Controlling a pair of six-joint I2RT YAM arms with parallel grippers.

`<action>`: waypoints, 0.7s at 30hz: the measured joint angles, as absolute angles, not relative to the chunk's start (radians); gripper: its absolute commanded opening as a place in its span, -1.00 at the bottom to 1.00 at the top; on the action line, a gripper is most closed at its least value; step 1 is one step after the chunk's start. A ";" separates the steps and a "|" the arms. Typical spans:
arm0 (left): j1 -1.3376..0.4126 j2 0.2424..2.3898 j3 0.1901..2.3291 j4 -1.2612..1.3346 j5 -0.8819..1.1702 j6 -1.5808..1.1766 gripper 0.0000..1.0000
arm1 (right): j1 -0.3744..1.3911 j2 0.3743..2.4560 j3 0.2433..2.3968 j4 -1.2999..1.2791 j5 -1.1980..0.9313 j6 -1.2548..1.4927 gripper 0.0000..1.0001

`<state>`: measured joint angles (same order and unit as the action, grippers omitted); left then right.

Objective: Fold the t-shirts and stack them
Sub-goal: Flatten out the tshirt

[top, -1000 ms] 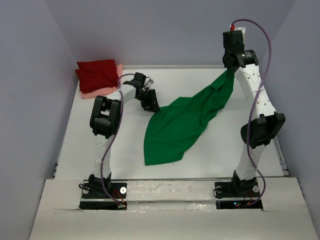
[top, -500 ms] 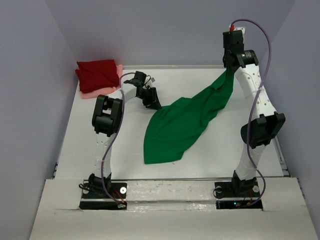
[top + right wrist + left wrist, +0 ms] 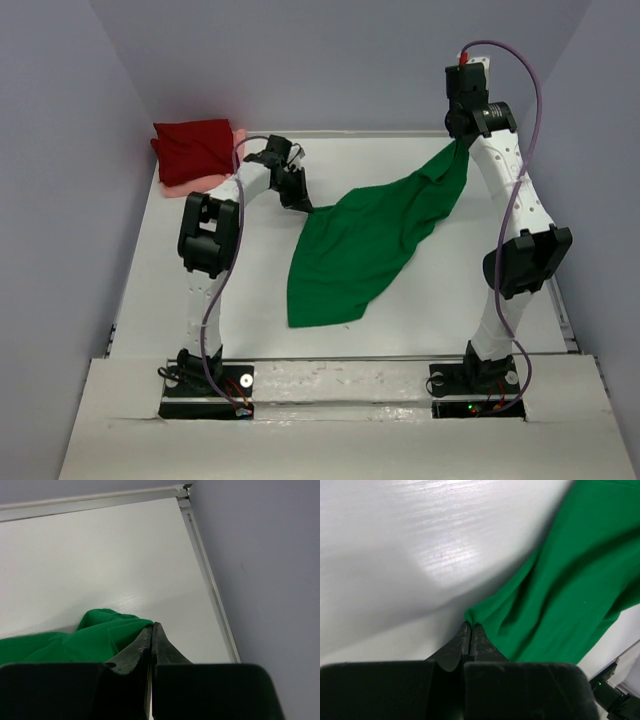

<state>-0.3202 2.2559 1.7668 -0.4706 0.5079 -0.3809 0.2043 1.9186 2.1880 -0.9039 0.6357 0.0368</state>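
Far left corner of the table (image 3: 450,290): dark red t-shirt (image 3: 195,147), folded, stacked on the salmon pink t-shirt (image 3: 190,185). Only a pink strip visible along the near and right edges of the stack.

Just right of the stack: left gripper (image 3: 300,203), lowered to the table surface, jaws pressed together. Pinches one pointed corner of the green t-shirt (image 3: 370,245). In the left wrist view, fingertips (image 3: 460,642) closed on a small fold of green cloth at that corner.

Centre: green t-shirt unfolded, stretched diagonally from near centre toward the far right. Near end flat on the table, well apart from the stack; far end lifted clear of the surface.

Far right: right gripper (image 3: 462,140), raised above the table's far right corner, jaws clamped tight on the upper end of the green t-shirt. Cloth hanging down and leftward from the grip.
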 measured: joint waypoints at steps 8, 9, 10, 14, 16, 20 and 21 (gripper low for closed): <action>-0.321 1.818 1.908 -0.653 0.257 -0.316 -1.00 | 0.206 1.800 2.140 -0.897 0.652 0.003 -1.00; -0.322 1.753 1.942 -0.657 0.229 -0.306 -1.00 | 0.210 1.760 2.128 -0.890 0.635 0.003 -1.00; -0.322 1.694 1.968 -0.656 0.208 -0.297 -1.00 | 0.220 1.684 2.111 -0.886 0.620 0.000 -1.00; -0.325 1.361 2.027 -0.631 0.133 -0.267 -1.00 | 0.303 1.390 2.077 -0.829 0.582 -0.015 -1.00; -0.325 1.220 2.027 -0.621 0.115 -0.258 -1.00 | 0.349 1.235 2.081 -0.795 0.554 -0.019 -1.00; -0.325 0.950 1.961 -0.599 0.090 -0.247 -1.00 | 0.355 0.999 2.128 -0.776 0.529 -0.014 -1.00; -0.325 0.917 1.946 -0.591 0.088 -0.247 -1.00 | 0.355 0.957 2.156 -0.782 0.519 -0.010 -1.00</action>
